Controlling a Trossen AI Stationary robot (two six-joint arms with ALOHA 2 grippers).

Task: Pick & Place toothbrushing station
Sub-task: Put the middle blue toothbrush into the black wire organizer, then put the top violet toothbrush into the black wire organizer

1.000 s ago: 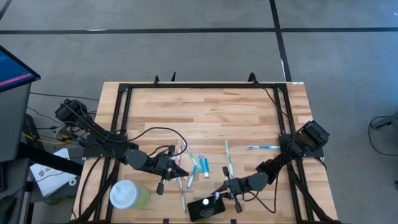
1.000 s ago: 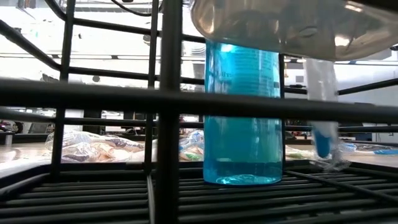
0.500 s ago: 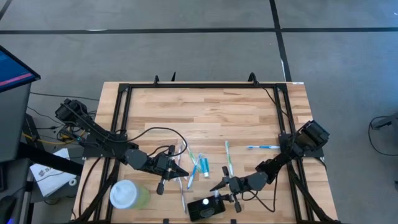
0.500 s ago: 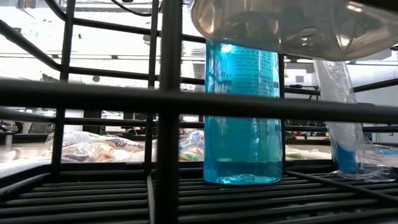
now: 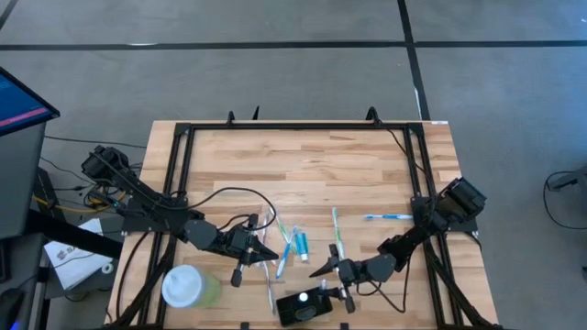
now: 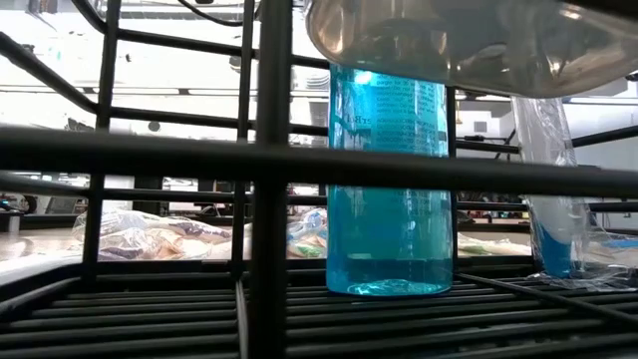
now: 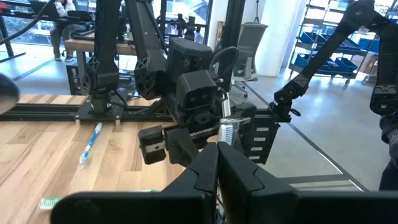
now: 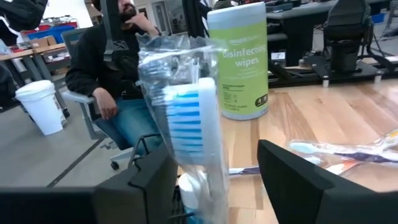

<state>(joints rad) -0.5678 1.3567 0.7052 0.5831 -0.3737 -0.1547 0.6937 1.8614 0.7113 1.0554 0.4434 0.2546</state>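
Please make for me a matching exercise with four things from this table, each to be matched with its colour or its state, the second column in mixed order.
Column one:
1. left hand
2. right hand
3. wipes canister
4. holder

Column two:
A. black
B. open, with a wrapped toothbrush between its fingers
C. shut
D. pale green, with a white lid

Right pairs: 1-C, 2-B, 3-D, 4-A

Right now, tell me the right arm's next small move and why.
Probably draw the right end effector back to the right and clear. Its fingers stand apart around the wrapped blue toothbrush, which stands upright in the black holder, so it looks released. Several toothbrushes remain on the table.
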